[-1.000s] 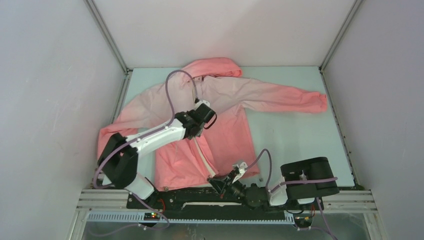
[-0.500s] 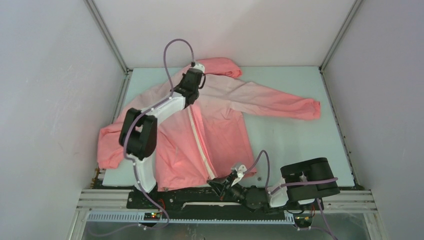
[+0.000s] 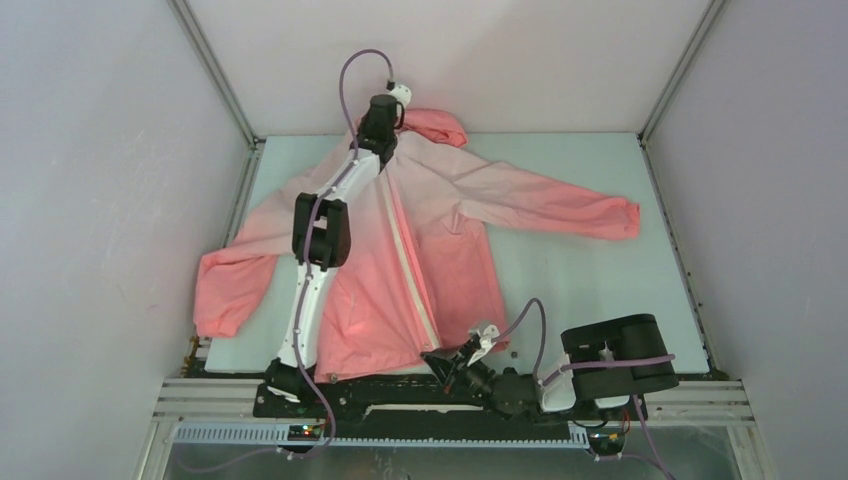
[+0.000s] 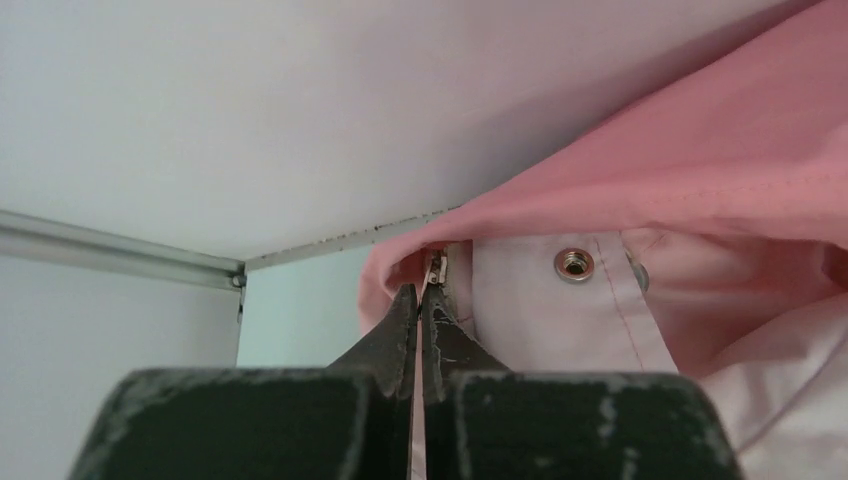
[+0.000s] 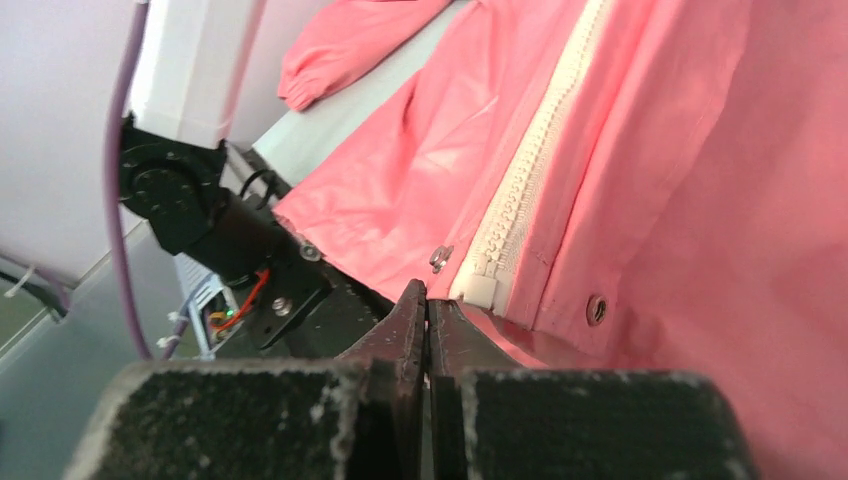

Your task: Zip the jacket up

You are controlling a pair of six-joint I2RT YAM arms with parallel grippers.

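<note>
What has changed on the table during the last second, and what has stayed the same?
The left gripper, shut on the zipper pull, travelled from the chest of the jacket up to the hood; the zipper closed behind it and the front straightened. The right gripper stayed shut on the hem.

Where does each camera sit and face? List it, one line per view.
Top external: above and behind the bases, looking down on table and jacket; both arms show.
Left wrist: on the left gripper, facing the collar and back wall; its shut fingers show.
Right wrist: on the right gripper, looking up the zipper from the hem; its shut fingers show.
All three see the jacket.
</note>
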